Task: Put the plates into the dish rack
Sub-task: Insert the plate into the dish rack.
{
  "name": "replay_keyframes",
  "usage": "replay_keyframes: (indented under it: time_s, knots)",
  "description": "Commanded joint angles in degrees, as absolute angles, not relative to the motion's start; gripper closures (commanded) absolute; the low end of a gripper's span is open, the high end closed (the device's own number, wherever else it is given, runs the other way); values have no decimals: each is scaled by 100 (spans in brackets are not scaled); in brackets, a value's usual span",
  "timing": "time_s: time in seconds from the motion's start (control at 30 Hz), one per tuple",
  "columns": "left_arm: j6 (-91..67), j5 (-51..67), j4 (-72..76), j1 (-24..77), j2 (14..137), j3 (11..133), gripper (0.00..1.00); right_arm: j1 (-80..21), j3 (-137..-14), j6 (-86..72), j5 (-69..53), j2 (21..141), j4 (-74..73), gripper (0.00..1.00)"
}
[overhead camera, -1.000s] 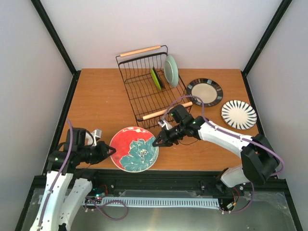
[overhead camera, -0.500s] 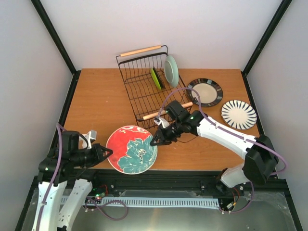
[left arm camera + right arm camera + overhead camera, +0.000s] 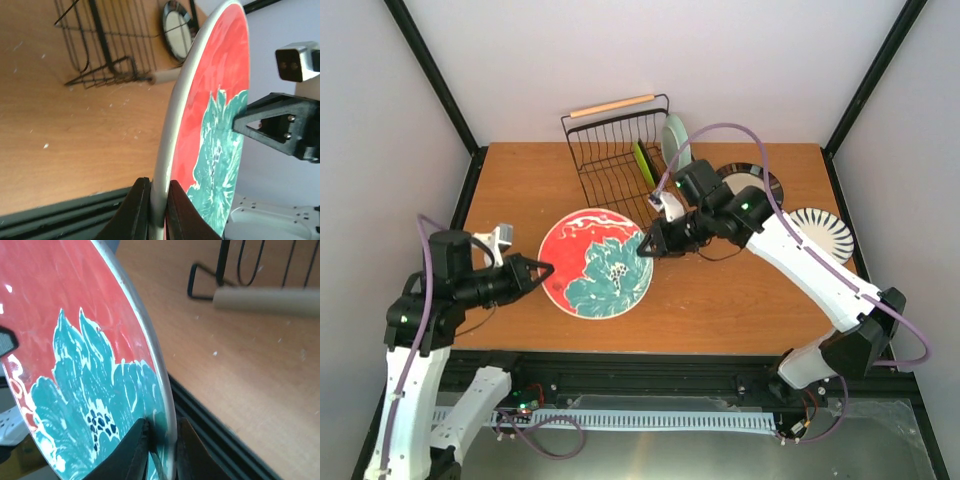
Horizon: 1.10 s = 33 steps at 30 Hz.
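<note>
Your left tool (image 3: pixel 542 270) is clamped tight on the left rim of the red round ceramic plate with the teal flower (image 3: pixel 595 262). Your right tool (image 3: pixel 645 245) pinches the opposite rim, fingers nearly together. The plate hangs tilted between both arms, off the wooden worktop (image 3: pixel 720 300), just in front of the black wire dish rack (image 3: pixel 605 185). A lime green plate (image 3: pixel 642 163) and a mint green plate (image 3: pixel 672 140) stand on edge at the rack's right side. The black-rimmed cream plate (image 3: pixel 760 182) and white black-striped plate (image 3: pixel 825 235) lie flat further right.
</note>
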State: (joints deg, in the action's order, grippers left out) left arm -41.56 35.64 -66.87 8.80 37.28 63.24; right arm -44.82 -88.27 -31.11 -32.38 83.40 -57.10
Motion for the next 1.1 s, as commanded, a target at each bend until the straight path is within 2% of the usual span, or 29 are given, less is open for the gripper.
replay_keyframes:
  time_s: [0.0, 0.27, 0.53, 0.7, 0.93, 1.07]
  knots:
    - [-4593, 5172, -4536, 1046, 4505, 6905, 99, -4623, -9605, -2478, -4217, 8940, -4824, 84]
    - [-4477, 5011, -3730, 1029, 6131, 7907, 99, -3534, -10422, -2077, -4536, 9720, -4638, 77]
    - [-4642, 5086, -3285, 713, 7353, 8941, 99, -2918, -11161, -2001, -4691, 10178, -4600, 70]
    - [-5005, 5408, -2896, 393, 7531, 8794, 99, -2657, -11374, -1967, -4733, 10353, -4557, 64]
    - [-5524, 5750, -2259, 347, 7505, 8119, 99, -2456, -11701, -2012, -4783, 10640, -4447, 62]
    - [-5474, 5786, -2325, 343, 7515, 7929, 99, -2353, -11729, -2101, -4768, 10775, -4271, 56]
